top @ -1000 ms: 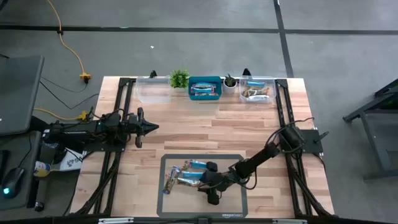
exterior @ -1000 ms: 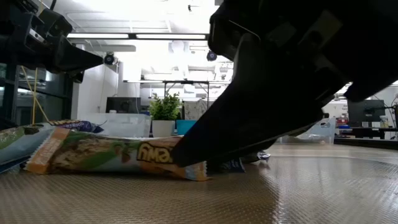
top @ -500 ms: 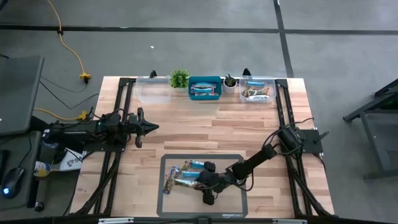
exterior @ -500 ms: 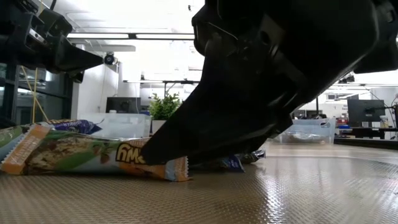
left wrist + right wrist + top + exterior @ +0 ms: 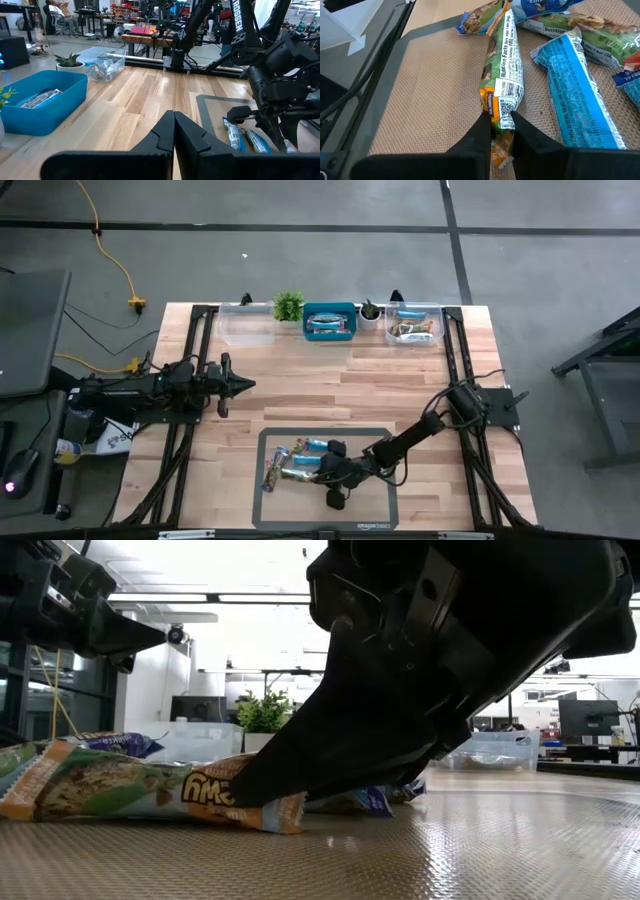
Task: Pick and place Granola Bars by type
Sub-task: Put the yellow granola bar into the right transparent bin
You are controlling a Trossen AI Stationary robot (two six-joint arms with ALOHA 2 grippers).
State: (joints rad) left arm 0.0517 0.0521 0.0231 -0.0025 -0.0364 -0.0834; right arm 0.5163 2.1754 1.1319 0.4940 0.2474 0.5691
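Note:
Several granola bars [image 5: 296, 460] lie on a grey mat [image 5: 375, 495] near the table's front edge. My right gripper [image 5: 501, 131] is low over the mat, shut on one end of a green-and-orange bar [image 5: 504, 70], which also shows in the low view [image 5: 120, 790]. A light blue bar [image 5: 575, 95] lies on the mat beside it. My left gripper [image 5: 246, 384] hovers shut over the table's left half with nothing in it; its own view shows its fingers [image 5: 173, 131] closed together. My right gripper pinches the green-and-orange bar's orange end [image 5: 498, 107] between its two fingers. They come slanting down from the table's right and point along the bar's length. The rest of the bar [image 5: 120, 790] lies flat on the mat, stretching away from the fingers.
Along the far edge stand a clear bin [image 5: 247, 325], a blue bin [image 5: 329, 321] holding bars, and a second clear bin [image 5: 414, 322] holding bars. Two small potted plants [image 5: 288, 305] [image 5: 370, 310] stand between them. Bare wood lies between the mat and the bins.
My right gripper has closed its fingers on the bar's orange end, moving slightly toward the table's left edge. The bar has slid a little along the mat toward the left.

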